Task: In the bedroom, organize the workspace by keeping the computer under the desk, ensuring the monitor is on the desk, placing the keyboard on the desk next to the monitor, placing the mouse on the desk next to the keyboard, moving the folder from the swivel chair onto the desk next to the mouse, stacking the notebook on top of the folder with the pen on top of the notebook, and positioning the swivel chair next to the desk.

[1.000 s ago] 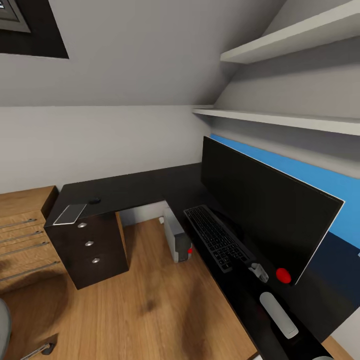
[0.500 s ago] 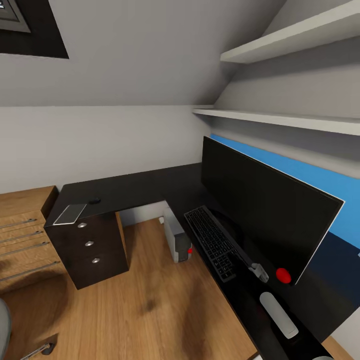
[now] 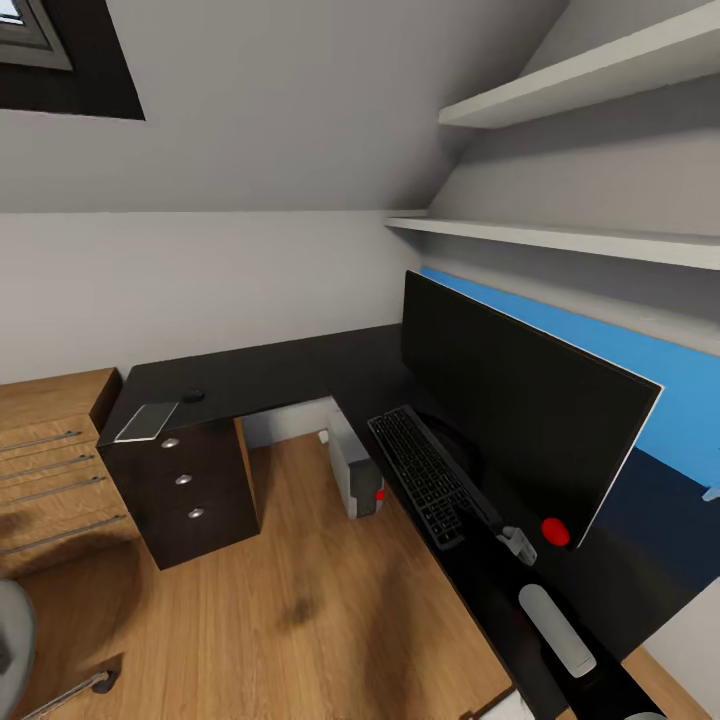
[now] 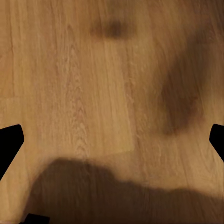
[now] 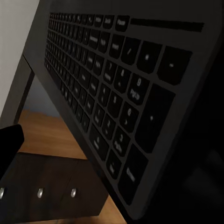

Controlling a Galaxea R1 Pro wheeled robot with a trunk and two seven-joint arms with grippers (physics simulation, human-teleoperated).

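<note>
Two dark fingers [image 4: 10,144] of the left gripper, spread wide apart, hang over bare wood floor [image 4: 93,93]. Further right, the keyboard [image 3: 428,474] lies on the black table [image 3: 260,375] before the monitor [image 3: 510,410]; the right gripper [image 3: 518,543] touches its near end, finger spacing unclear.

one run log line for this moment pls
scene: black l-shaped desk | black flat monitor upright on desk | black keyboard beside monitor | grey computer tower under desk | right claw at keyboard end | left claw over wood floor
</note>
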